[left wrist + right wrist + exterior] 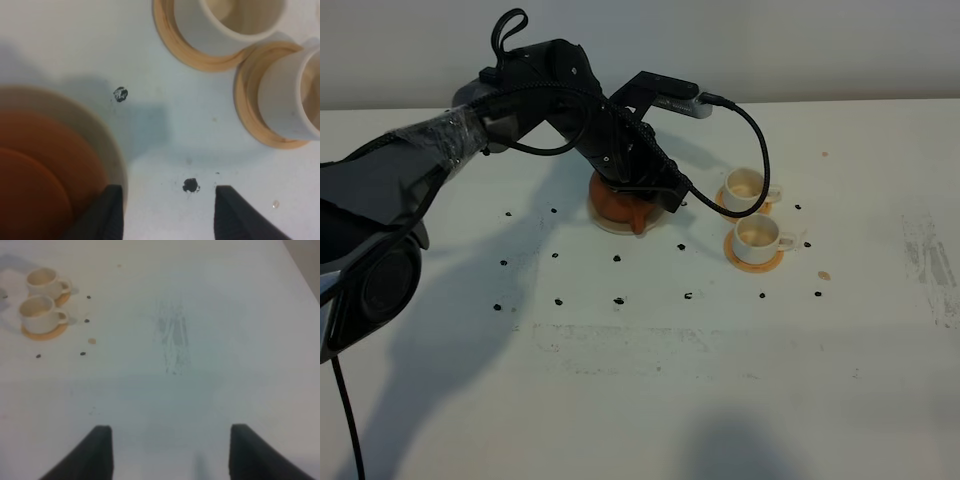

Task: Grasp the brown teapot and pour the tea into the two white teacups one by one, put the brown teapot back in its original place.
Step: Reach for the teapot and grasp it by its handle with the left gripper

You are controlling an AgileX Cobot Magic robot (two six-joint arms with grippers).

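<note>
The brown teapot [618, 204] sits on its round beige saucer [605, 224], mostly covered by my left arm [560, 100]. In the left wrist view the teapot [35, 170] and the saucer rim [111, 150] fill one corner. My left gripper [169, 189] is open, with one finger at the saucer's edge and only bare table between the two. The two white teacups [745, 185] [758, 234] stand on orange-tan coasters just right of the teapot. My right gripper [171, 427] is open and empty over bare table, far from the cups [37, 310].
Small black dots [617, 258] are scattered across the white table [640, 380] around the teapot and cups. A faint scuffed patch [172, 340] marks the table's right side. A black cable [760, 150] loops from my left arm over the cups.
</note>
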